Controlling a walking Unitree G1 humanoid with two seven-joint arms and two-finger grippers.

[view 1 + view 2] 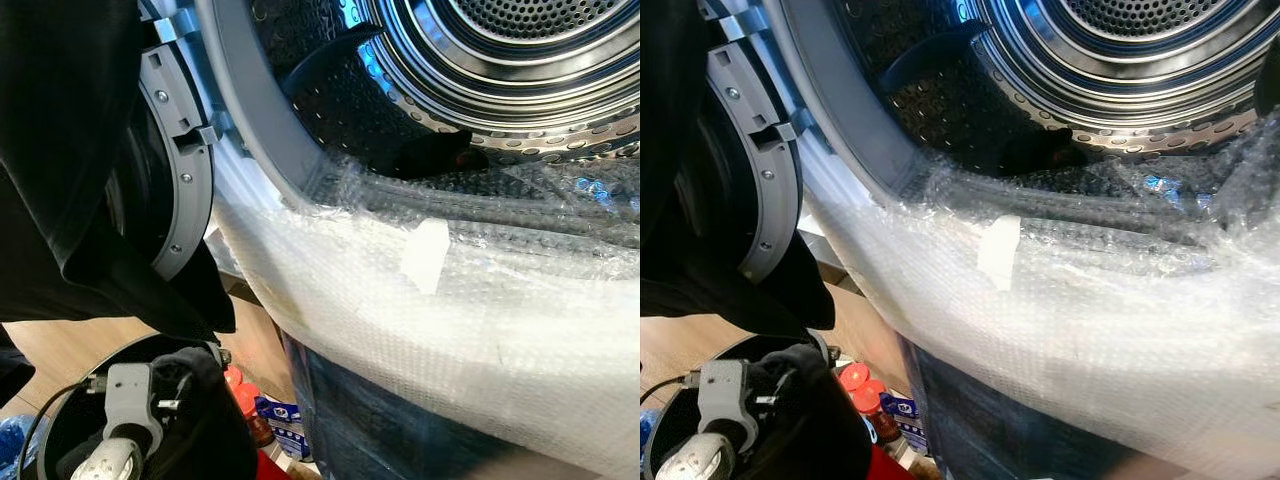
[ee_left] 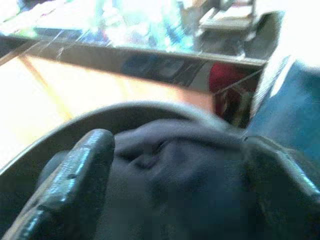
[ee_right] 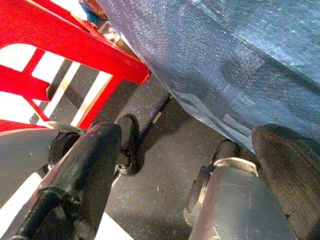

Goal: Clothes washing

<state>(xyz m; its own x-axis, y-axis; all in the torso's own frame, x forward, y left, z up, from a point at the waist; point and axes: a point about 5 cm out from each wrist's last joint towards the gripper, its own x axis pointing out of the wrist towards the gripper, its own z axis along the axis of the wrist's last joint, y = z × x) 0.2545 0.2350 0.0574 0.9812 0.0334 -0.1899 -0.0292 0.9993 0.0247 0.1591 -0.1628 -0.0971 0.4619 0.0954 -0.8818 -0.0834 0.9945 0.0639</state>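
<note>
Dark garment [image 2: 175,175]: soft, limp, light by the look; bunched in a round black basket [image 1: 60,420] below the washer drum [image 1: 480,90]. Best pinched at a thick fold. Left gripper [image 2: 175,185] spread around the cloth, grip uncertain. Right gripper [image 3: 190,165] open, low by the floor [image 3: 165,150].

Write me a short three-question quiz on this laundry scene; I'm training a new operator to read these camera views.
1. Multiple choice: what covers the front lip below the open drum? A) bubble wrap B) a towel C) cardboard
2. True or false: the right hand is holding a piece of clothing.
3. Fill in: the left hand is spread around a dark ____ in the round black basket.

Key:
1. A, the bubble wrap drapes over the lip.
2. False: its fingers are apart with nothing between them, low over the floor.
3. garment
</note>
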